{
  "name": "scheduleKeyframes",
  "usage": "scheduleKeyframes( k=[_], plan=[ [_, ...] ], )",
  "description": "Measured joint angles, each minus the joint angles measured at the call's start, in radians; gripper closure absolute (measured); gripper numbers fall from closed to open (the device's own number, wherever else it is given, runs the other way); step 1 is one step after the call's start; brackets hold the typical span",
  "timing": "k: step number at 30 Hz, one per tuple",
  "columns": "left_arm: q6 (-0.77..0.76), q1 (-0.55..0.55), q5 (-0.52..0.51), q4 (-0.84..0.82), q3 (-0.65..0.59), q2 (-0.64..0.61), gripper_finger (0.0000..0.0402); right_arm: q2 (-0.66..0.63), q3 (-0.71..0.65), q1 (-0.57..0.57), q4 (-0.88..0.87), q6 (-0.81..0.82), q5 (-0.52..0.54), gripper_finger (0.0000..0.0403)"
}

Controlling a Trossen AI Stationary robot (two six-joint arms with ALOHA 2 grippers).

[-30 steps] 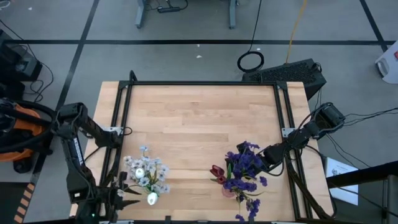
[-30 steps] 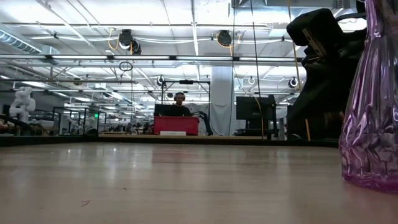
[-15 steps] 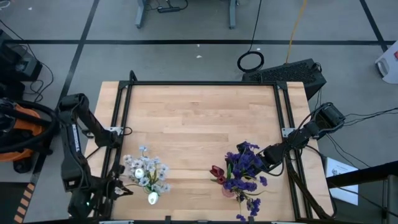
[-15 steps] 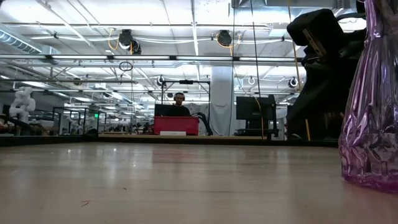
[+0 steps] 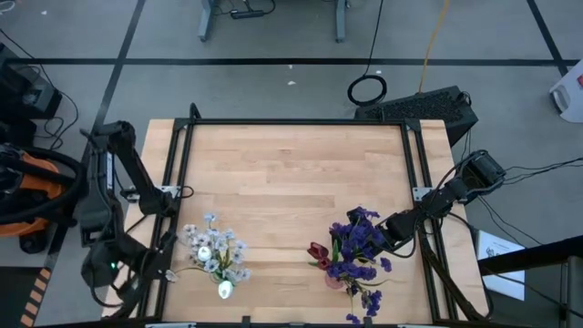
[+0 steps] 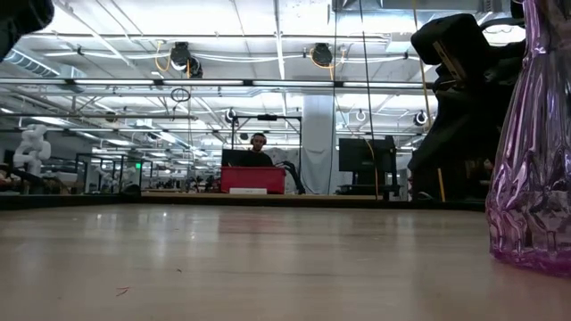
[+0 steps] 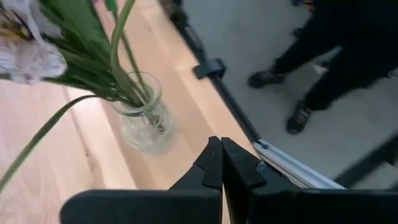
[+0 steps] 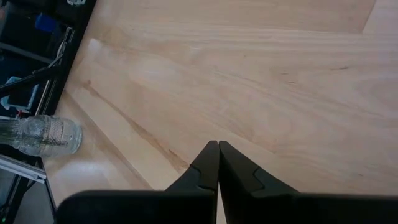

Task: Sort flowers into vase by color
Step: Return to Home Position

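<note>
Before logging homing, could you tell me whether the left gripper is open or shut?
Shut: the left gripper shows its fingers touching, nothing between them.

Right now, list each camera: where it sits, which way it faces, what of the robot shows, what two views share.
High view: above the table, facing straight down; left arm and right arm show.
Low view: at table-top height, facing level into the room; right arm beside the pink vase.
Left wrist view: on the left arm, facing past the shut left gripper to the transparent vase.
Right wrist view: on the right arm, facing past the shut right gripper across the wood.
Shared: both wrist views catch the transparent vase.
</note>
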Motion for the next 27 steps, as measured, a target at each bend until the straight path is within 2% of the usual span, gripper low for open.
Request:
scheduleKeyframes(
  k=[4, 14, 18, 24, 27],
  plan=[
    [0.018, 0.0, 0.022, -0.04, 0.0, -0.072, 0.0401, 0.0, 0.0, 0.0, 0.0, 0.005, 0.012, 0.0403],
    [0.011, 0.0, 0.037, -0.28, 0.0, -0.223, 0.0401, 0.0, 0.0, -0.024, 0.001, 0.03, 0.045, 0.0403],
    [-0.008, 0.004, -0.017, -0.355, 0.0, -0.266, 0.0401, 0.0, 0.0, -0.038, 0.001, 0.033, 0.045, 0.0403],
    [-0.177, 0.065, -0.094, -0.569, 0.0, -0.296, 0.0401, 0.0, 0.0, -0.053, 0.001, 0.004, 0.041, 0.0403],
    [-0.254, 0.11, -0.198, -0.641, 0.0, -0.302, 0.0401, 0.0, 0.0, -0.057, 0.001, -0.025, 0.04, 0.0403]
  ],
)
